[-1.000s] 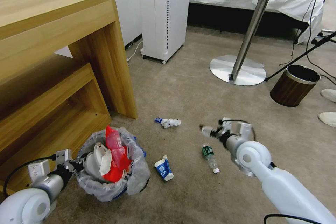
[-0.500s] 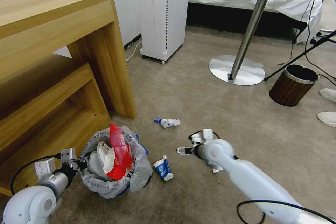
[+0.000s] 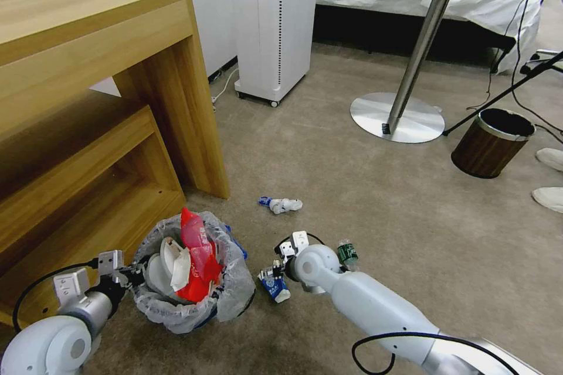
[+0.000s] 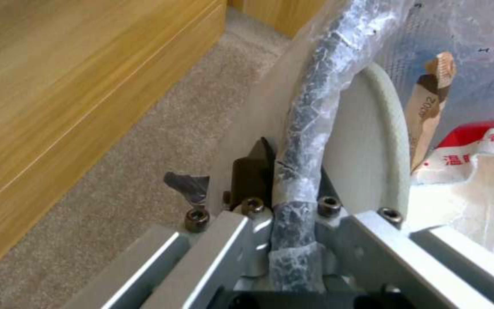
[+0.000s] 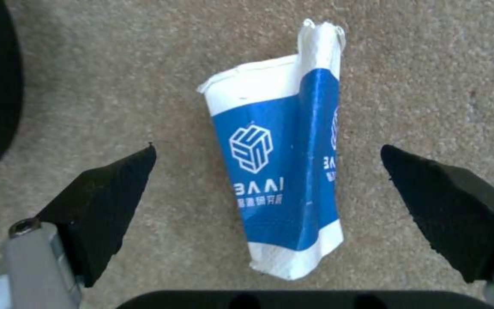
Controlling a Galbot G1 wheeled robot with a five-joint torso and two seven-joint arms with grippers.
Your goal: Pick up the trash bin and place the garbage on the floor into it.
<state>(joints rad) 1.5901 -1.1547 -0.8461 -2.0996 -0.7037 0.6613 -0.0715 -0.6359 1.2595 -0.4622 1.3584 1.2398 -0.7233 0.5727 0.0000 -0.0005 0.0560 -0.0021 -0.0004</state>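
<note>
Where "BAAI" reads, right gripper (image 5: 267, 189) straddles cup (image 5: 281, 171).

Left arm enters at 7 o'clock, white elbow low, forearm angled toward 2 o'clock. Left tool (image 3: 136, 274) closed, its dark fingers (image 4: 253, 169) pinched together. Right arm enters from 5 o'clock, reaching toward 10 o'clock, wrist bent downward. Right tool (image 3: 271, 275) pointing at the floor, black wedge-shaped fingers (image 5: 101, 204) spread wide.

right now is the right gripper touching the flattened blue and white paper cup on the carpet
Apart. The right wrist view shows the right gripper open, its black fingertips straddling the flattened blue and white paper cup, bare carpet visible on both sides.
</note>
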